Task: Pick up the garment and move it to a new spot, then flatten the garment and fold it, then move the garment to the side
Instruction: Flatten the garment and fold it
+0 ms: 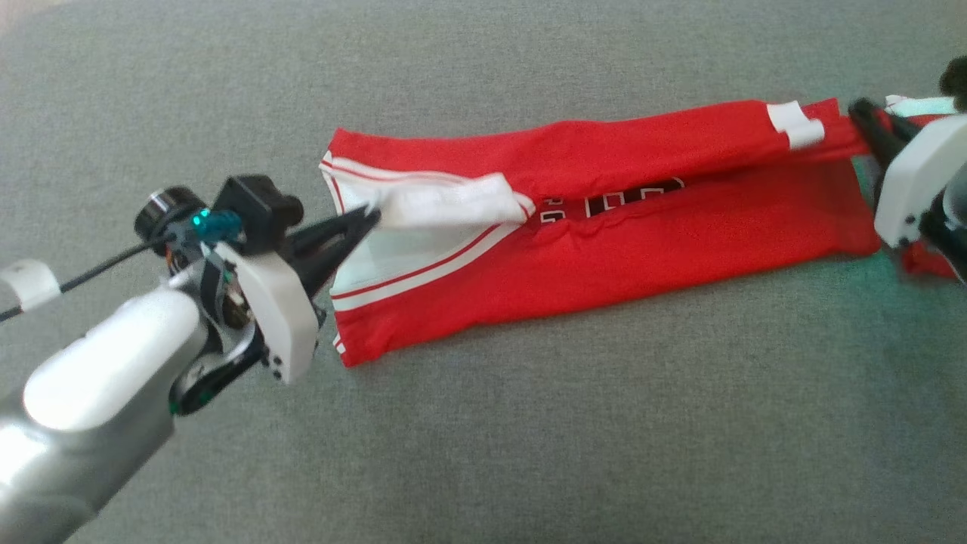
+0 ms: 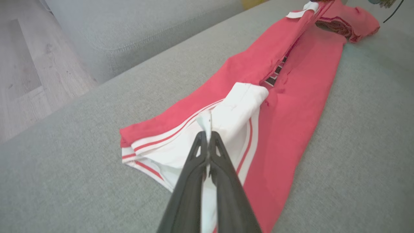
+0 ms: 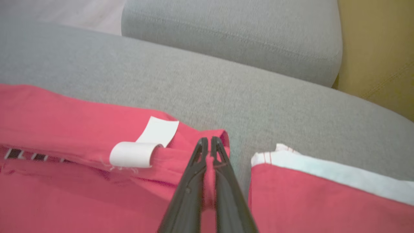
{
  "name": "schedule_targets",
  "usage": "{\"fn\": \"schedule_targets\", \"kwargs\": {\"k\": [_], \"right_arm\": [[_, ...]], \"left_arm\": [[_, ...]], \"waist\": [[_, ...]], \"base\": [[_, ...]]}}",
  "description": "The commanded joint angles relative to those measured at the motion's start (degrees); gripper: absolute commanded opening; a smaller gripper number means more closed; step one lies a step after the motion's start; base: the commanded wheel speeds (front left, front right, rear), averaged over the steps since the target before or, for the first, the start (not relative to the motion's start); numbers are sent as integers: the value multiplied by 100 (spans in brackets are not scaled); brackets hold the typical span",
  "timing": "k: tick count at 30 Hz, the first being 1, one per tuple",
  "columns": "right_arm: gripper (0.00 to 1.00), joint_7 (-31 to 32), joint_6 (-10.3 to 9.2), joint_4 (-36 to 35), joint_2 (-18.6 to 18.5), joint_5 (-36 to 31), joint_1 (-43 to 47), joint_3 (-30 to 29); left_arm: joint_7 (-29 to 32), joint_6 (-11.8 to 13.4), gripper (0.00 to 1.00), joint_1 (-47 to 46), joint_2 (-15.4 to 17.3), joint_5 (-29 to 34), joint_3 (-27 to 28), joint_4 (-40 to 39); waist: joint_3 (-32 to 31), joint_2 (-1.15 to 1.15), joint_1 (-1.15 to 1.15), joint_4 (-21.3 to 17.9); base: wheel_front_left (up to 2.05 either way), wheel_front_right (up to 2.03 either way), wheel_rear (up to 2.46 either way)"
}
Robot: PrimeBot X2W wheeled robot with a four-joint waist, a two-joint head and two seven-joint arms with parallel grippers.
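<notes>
Head view: red garment (image 1: 604,227) on grey sofa cushion (image 1: 529,438)

Item lies long, half-folded, across cushion. Left gripper (image 1: 372,217) clenched on its white striped end; right gripper (image 1: 856,112) clenched on red hem beside white label (image 1: 793,125).

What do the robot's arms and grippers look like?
The left arm is rounded and silver-white, with a thin black cable alongside, banded with white tape. The left gripper has a white housing, a black camera block, a teal light and long, tapering black jaws. The right gripper matches: white housing, black jaws.
</notes>
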Motion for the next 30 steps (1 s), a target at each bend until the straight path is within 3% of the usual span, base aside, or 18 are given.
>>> {"fn": "schedule_targets", "kwargs": {"k": [1,8,15,26,27,28,29,30], "right_arm": [[0,90,-4,-175,-267,70,105,154],[0,538,-4,-552,-661,380,85,765],[0,599,-4,-666,-796,615,5,1117],[0,612,-4,-720,-915,829,-109,1534],[42,514,-4,-717,-922,821,-129,1546],[100,454,-4,-692,-919,857,-130,1550],[100,427,-4,-678,-912,890,-131,1566],[100,412,-4,-679,-909,933,-137,1580]], "left_arm": [[130,52,0,-140,311,-62,209,-269],[695,141,0,113,559,-405,74,-810],[894,236,0,176,713,-628,115,-1037],[1005,258,0,240,660,-625,-22,-979],[992,264,0,252,643,-613,-35,-967],[975,271,49,260,626,-592,-49,-948],[950,297,69,267,611,-559,-56,-918],[924,365,100,275,601,-514,-53,-869]], "waist": [[-19,0,1,3],[-119,0,1,-67],[-154,0,1,-120],[-106,0,1,-146],[-104,0,1,-148],[-106,0,1,-150],[-115,0,1,-155],[-128,0,1,-163]], "base": [[0,0,0],[0,0,0],[0,0,0],[0,0,0],[0,0,0],[0,0,0],[0,0,0],[0,0,0]]}}
